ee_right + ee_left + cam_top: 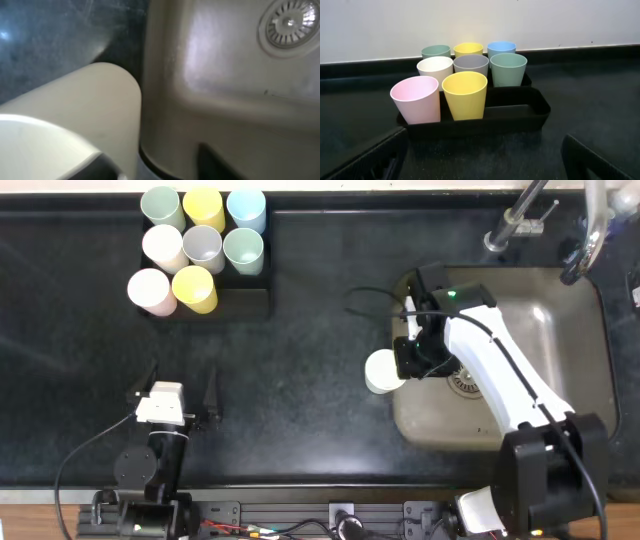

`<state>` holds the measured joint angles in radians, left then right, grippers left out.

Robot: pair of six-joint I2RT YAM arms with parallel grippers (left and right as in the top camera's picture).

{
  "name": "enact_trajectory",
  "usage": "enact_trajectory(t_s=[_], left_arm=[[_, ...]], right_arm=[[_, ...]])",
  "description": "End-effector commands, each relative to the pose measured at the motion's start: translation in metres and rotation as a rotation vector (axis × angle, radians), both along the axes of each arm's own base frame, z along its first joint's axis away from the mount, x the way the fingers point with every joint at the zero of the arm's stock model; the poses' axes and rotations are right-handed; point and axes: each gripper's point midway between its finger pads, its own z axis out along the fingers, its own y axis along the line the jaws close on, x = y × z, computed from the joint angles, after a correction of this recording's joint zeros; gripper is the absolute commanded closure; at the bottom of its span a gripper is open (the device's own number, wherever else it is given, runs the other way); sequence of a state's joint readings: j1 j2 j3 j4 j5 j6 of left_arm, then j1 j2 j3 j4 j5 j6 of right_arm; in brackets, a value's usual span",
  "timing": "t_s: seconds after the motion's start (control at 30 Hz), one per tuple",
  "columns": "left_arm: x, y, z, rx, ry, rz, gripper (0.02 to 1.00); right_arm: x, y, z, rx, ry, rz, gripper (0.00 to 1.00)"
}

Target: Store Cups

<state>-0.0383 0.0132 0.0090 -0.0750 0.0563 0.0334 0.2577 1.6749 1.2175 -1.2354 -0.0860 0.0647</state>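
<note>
Right gripper [408,360]: fingers still apart around the cream cup's wall. The pose looks like the start of a rim pinch, one finger apparently inside the mouth and one outside the wall. In the right wrist view the cup's wall stands clear of the right finger. The cup is at this gripper's left side, over the left lip of the sink [545,330]. The drain [465,383] lies just to the gripper's right. Cannot tell whether the cup's base touches the counter [300,410].

Left gripper [180,387]: fingers spread wide, nothing between them, low over the counter. Straight ahead of it, near but apart, is the black tray [540,107], with eight cups upright in three rows. In the row nearest this gripper stand a pink cup [416,100], a yellow cup [465,95] and, at the gripper's right, an empty slot [515,106].

Handling (judgement):
- Looks like a thin plastic tumbler: light, stiff enough for a rim pinch, not fragile.
- The surface is smooth and may be wet from the sink, so slip is the main risk.
- The wall tapers, so a side grip would tend to slide. The rim is the better place to hold it.
- The empty slot is far off to the right gripper's left and is the likely destination.
</note>
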Motion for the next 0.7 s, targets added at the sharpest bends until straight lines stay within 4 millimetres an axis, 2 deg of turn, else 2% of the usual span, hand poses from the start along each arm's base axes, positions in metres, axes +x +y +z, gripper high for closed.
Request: enact_trajectory(t_s=[0.03, 0.2, 0.3, 0.37, 0.47, 0.6, 0.7], left_arm=[[0.0, 0.0, 0.001, 0.003, -0.005, 0.0, 0.018], [0.0, 0.0, 0.001, 0.003, -0.005, 0.0, 0.018], [0.0, 0.0, 0.001, 0.003, -0.005, 0.0, 0.018], [0.0, 0.0, 0.001, 0.003, -0.005, 0.0, 0.018], [0.0, 0.0, 0.001, 0.003, -0.005, 0.0, 0.018], [0.0, 0.0, 0.001, 0.003, -0.005, -0.001, 0.018], [0.0, 0.0, 0.001, 0.003, -0.005, 0.0, 0.018]], right_arm=[[0.009, 0.008, 0.006, 0.013, -0.038, 0.009, 0.958], [0.009, 0.024, 0.012, 0.047, -0.057, 0.041, 0.956], [0.019, 0.034, 0.032, 0.07, -0.128, 0.059, 0.958], [0.031, 0.041, 0.059, 0.094, -0.202, 0.056, 0.958], [0.055, 0.053, 0.112, 0.147, -0.328, 0.04, 0.961], [0.081, 0.08, 0.195, 0.256, -0.535, 0.065, 0.961], [0.09, 0.104, 0.242, 0.321, -0.656, 0.101, 0.961]])
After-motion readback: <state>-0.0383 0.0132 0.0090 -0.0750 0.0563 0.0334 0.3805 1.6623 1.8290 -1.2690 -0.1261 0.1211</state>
